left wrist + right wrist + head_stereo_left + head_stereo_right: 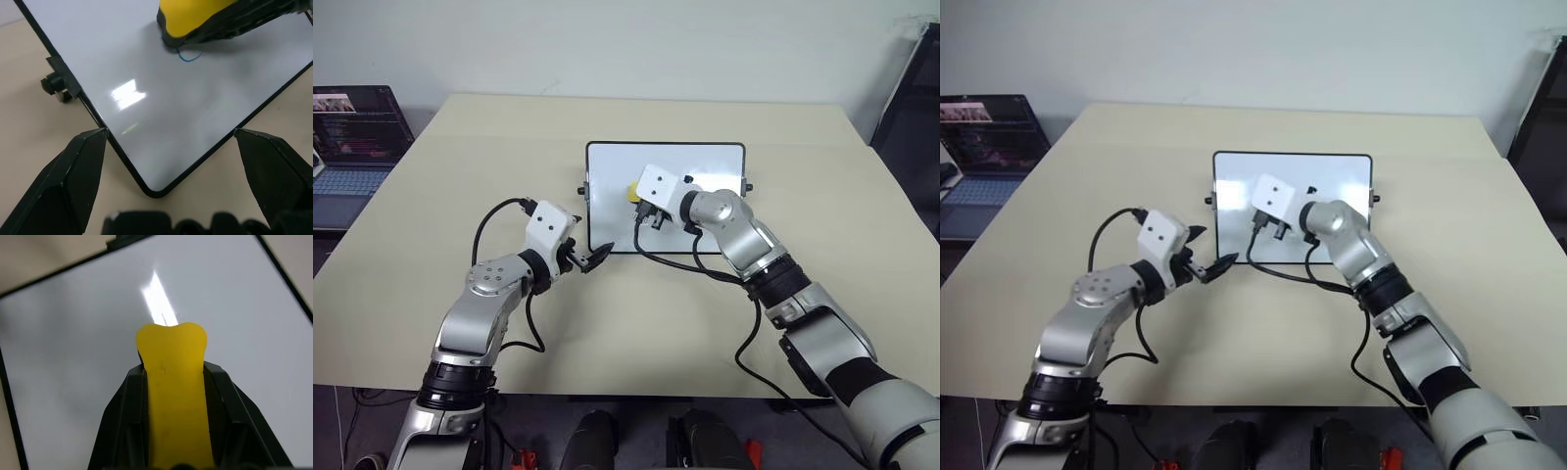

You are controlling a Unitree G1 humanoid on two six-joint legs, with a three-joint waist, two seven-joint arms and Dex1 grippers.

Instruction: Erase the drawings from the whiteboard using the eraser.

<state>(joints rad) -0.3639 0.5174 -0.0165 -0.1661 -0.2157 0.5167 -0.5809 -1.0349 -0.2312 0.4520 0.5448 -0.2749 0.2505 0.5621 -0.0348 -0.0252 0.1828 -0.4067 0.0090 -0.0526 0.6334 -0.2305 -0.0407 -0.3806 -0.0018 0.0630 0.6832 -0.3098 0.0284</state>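
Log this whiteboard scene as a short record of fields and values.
surface: beige table
whiteboard: propped at a tilt mid-table
eraser: yellow, clamped in right gripper, over the board
drawings: blue stroke beside the eraser's end
left gripper: open, fingers straddling the board's near corner
laptop: open, at the table's far left edge

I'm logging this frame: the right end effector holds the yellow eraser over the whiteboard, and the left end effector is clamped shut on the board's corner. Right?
Not quite. In the left wrist view the left end effector is open, its fingers either side of the whiteboard corner. The right end effector does hold the eraser.
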